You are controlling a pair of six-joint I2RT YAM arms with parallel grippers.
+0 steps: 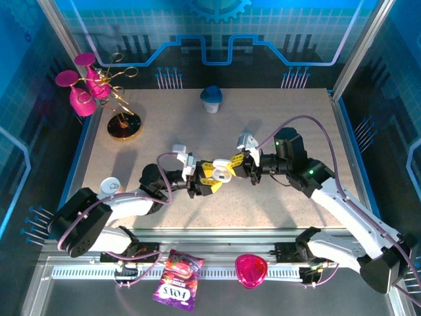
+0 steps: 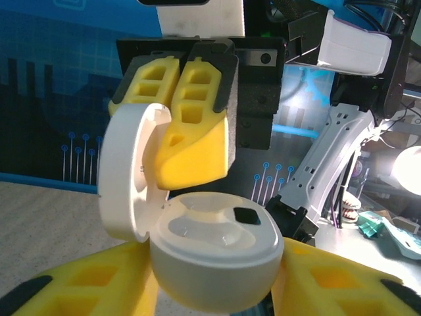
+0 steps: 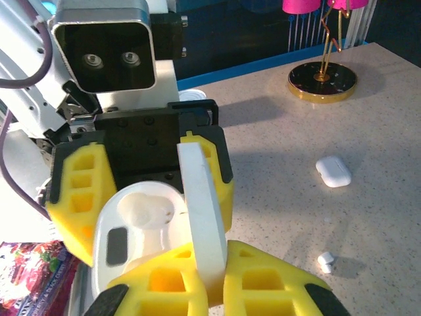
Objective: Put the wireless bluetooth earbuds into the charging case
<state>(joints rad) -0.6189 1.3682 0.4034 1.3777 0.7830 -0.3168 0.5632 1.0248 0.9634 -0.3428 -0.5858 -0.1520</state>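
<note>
Gripping the case [image 2: 217, 260] by its base, the left tool [image 2: 212, 293] holds its wells facing up; the right tool [image 3: 207, 282] pinches the open lid [image 3: 200, 210], upright on edge. 1 earbud [image 3: 325, 261] lies on the bench [image 3: 368, 118] near a shut spare case [image 3: 333, 171].

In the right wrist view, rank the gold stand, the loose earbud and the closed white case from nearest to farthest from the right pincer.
From the right pincer:
1. loose earbud, on the table, low right of view.
2. closed white case, farther up the table.
3. gold stand, at the far edge.
</note>
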